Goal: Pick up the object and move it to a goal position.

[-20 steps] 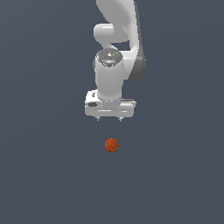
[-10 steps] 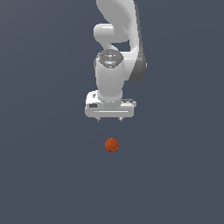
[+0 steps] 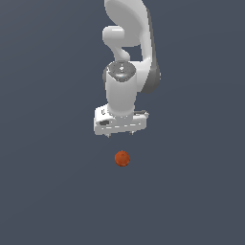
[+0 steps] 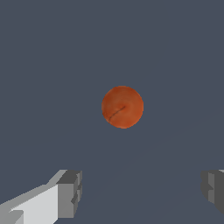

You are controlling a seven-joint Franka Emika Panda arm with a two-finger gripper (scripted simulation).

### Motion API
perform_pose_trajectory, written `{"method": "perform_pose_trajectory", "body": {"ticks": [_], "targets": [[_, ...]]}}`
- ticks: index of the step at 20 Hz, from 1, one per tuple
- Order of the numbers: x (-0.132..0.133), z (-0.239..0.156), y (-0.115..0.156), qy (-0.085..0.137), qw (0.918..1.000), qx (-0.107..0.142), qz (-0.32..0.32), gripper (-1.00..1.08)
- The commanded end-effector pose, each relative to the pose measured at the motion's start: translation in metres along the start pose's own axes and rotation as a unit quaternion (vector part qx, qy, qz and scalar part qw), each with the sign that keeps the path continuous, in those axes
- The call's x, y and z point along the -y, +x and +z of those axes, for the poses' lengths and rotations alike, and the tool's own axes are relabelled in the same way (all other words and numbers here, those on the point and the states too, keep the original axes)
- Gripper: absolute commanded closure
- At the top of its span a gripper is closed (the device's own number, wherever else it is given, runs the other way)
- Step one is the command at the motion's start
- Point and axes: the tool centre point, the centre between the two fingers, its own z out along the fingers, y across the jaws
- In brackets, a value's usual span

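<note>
The object is a small orange-red ball [image 3: 122, 158] lying on the dark grey floor, with a faint dark streak on its skin in the wrist view [image 4: 122, 106]. My white gripper [image 3: 120, 135] hangs above it and slightly toward the far side, pointing down. Its two fingertips [image 4: 70, 192] stand wide apart in the wrist view, open, with nothing between them. The ball is much narrower than the gap and touches neither finger.
The plain dark grey floor [image 3: 52, 191] spreads all around the ball. The white arm [image 3: 127, 43] rises behind the gripper toward the top of the exterior view.
The arm's wrist has shifted slightly, and the gripper sits a little nearer the ball. The ball has not moved.
</note>
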Motion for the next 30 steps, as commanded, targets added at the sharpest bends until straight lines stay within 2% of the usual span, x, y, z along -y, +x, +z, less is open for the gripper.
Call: {"method": "perform_pose_trajectory", "body": {"ticks": [1, 7, 13, 18, 30], "targets": [[0.000, 0.004, 0.004, 0.000, 0.9995, 0.001, -0.031, -0.92], [0.000, 0.016, 0.015, 0.000, 0.9934, 0.001, -0.115, -0.92], [0.001, 0.029, 0.026, 0.002, 0.9803, 0.002, -0.197, -0.92], [0.001, 0.039, 0.034, 0.005, 0.9644, 0.001, -0.264, -0.92], [0.001, 0.060, 0.051, 0.010, 0.9191, -0.004, -0.394, -0.92]]}}
